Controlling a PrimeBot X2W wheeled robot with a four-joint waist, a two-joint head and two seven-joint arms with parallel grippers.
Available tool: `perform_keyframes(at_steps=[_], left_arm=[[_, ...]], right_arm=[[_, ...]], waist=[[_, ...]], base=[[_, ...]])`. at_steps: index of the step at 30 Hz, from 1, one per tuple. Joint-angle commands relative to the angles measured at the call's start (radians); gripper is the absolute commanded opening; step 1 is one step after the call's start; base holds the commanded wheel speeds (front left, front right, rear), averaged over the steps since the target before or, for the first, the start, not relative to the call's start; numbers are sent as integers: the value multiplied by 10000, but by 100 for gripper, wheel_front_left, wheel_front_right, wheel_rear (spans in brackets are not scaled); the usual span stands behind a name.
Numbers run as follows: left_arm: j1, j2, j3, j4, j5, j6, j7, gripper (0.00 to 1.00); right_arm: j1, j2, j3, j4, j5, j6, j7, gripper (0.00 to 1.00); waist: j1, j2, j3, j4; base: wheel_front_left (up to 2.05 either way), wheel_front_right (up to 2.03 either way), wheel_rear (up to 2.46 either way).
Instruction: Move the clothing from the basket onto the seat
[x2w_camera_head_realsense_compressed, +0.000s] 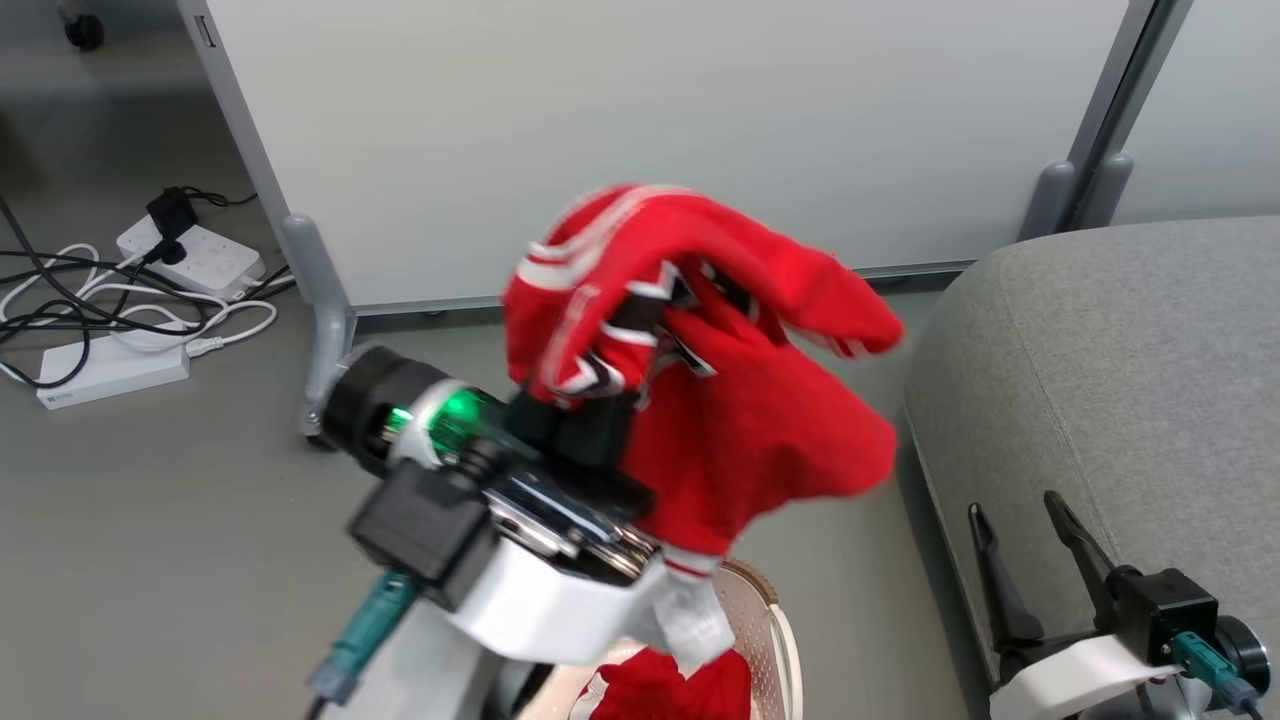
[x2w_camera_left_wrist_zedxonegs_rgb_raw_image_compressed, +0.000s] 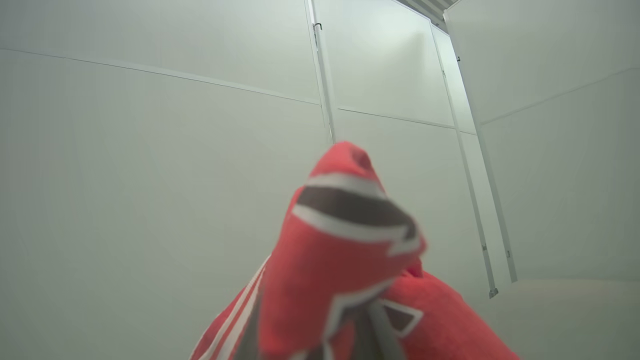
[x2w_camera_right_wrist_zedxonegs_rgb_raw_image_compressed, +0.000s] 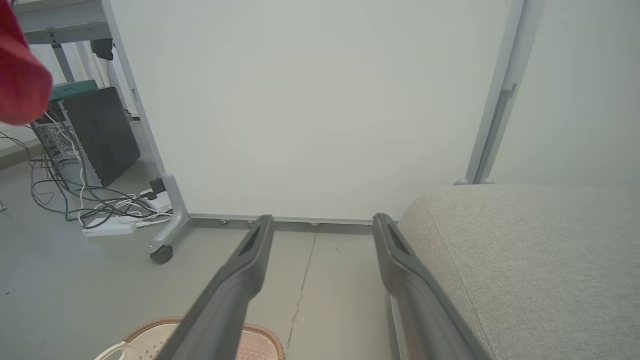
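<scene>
Plainly, the black-and-white lettering on the striped garment (x2w_camera_head_realsense_compressed: 700, 350) is folded over and blurred, so none of it can be read; the small print on the white power strips (x2w_camera_head_realsense_compressed: 200, 255) at ten o'clock in the head view is likewise too small to tell. The garment is soft bright red fabric with white stripe trim, bunched into a loose lump in the air at the centre of that view, above the floor and to the left of the seat. The left hand (x2w_camera_head_realsense_compressed: 585, 425) is clenched on it, its fingers buried in the folds. In the left wrist view the cloth (x2w_camera_left_wrist_zedxonegs_rgb_raw_image_compressed: 340, 260) rises from six o'clock.

At six o'clock in the head view sits the basket (x2w_camera_head_realsense_compressed: 770, 620), cream perforated plastic with a brown woven-look rim, and a plain red garment (x2w_camera_head_realsense_compressed: 660, 690) lies inside it.

At three o'clock is the seat (x2w_camera_head_realsense_compressed: 1120, 380), grey woven upholstery with a rounded edge. The right hand (x2w_camera_head_realsense_compressed: 1015, 505) hangs released at four o'clock beside that edge, its two long dark fingers spread with nothing between them.

A pale grey partition panel (x2w_camera_head_realsense_compressed: 650, 130) on a castered leg stands at twelve o'clock, with tangled cables (x2w_camera_head_realsense_compressed: 90, 300) on the floor at nine.
</scene>
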Motion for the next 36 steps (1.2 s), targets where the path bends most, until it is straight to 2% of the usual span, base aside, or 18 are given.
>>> perform_keyframes(at_steps=[1,3,6,13,16,18,19,22,23,28,32,36], left_arm=[[152,18,-285,231,13,-207,-11,0],[228,26,-611,406,-236,-374,-11,0],[210,24,-834,530,-460,-350,-11,0],[57,22,-681,608,-511,-254,-11,0],[50,25,-584,650,-450,-255,-10,0],[47,24,-513,675,-407,-271,-11,0],[69,22,-470,767,-366,-291,-11,0],[80,26,-373,915,-326,-315,-11,0],[80,26,-373,915,-326,-315,-11,0],[60,23,-405,1293,-266,-432,-10,0],[-9,25,-554,1564,-160,-530,-10,0],[-38,23,-856,1703,-57,-622,-11,0]], right_arm=[[-32,9,-99,-102,16,19,-52,100],[-88,57,-89,-163,47,19,-52,100],[-137,90,-31,-197,29,19,-52,100],[115,113,-273,-616,224,19,-52,100],[262,-34,70,-1034,424,21,-52,100],[426,-333,594,-1663,852,19,-52,100],[614,-875,1280,-2352,1078,16,-52,100],[752,-1931,2862,-3305,1212,19,-50,100],[752,-1931,2862,-3305,1212,19,-50,100],[462,-3132,4308,-4383,1176,12,-50,100],[182,-3455,4864,-4853,1035,12,-50,100],[-93,-3429,4810,-4857,963,12,-50,100]], waist=[[0,-1,-10,-73],[0,-1,-7,-139],[0,-1,12,-209],[0,-1,64,-323],[0,-1,95,-374],[0,-1,121,-433],[0,-1,142,-507],[0,-1,162,-628],[0,-1,162,-628],[0,-1,180,-722],[0,-1,181,-715],[0,-1,161,-661]], base=[[0,0,0],[0,0,0],[0,0,0],[0,0,0],[0,0,0],[0,0,0],[0,0,0],[0,0,0],[0,0,0],[0,0,0],[0,0,0],[0,0,0]])
